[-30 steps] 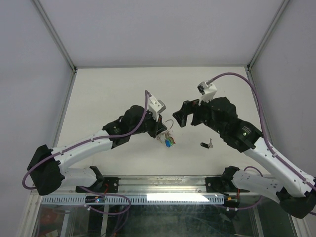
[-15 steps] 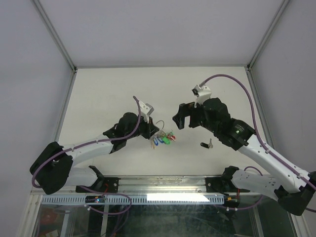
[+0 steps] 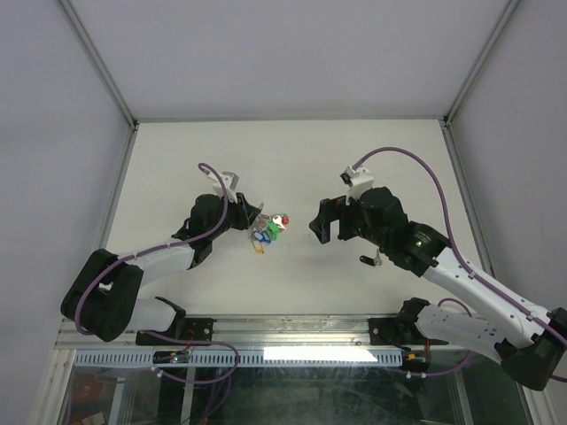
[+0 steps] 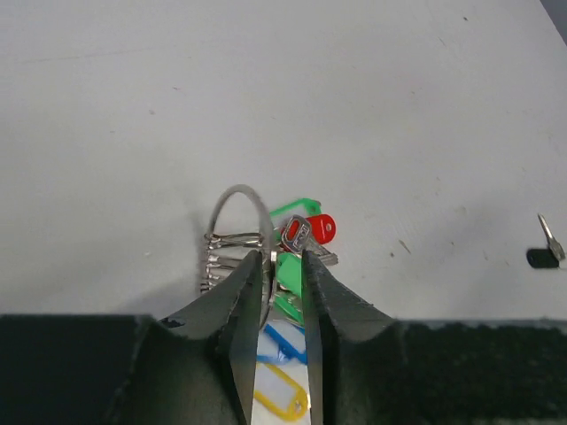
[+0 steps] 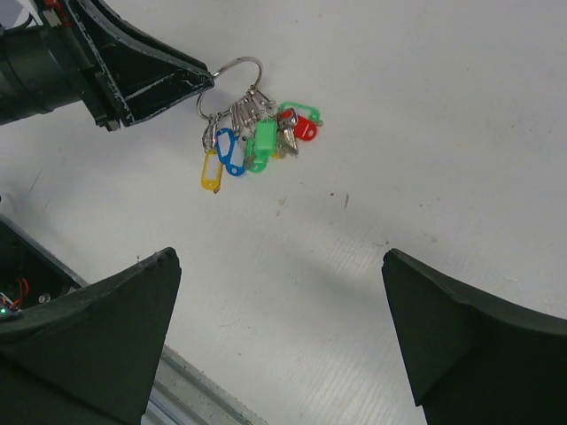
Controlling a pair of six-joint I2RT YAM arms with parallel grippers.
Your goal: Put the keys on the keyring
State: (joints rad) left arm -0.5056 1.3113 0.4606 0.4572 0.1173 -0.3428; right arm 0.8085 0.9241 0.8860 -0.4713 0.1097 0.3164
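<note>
Straddling keyring (image 4: 237, 188) wire, left jaws barely parted; right jaws wide open, empty; 1 black-tagged key (image 4: 539, 258) lies apart.

The top external camera looks steeply down from high above, far from the keyring (image 3: 266, 232), and takes in the whole table (image 3: 177, 159). The left wrist camera sits low and very close beside the keyring (image 4: 237, 187), facing across it. The right wrist camera looks down on the keyring (image 5: 252, 124) from mid-height. All 3 views share it.
</note>
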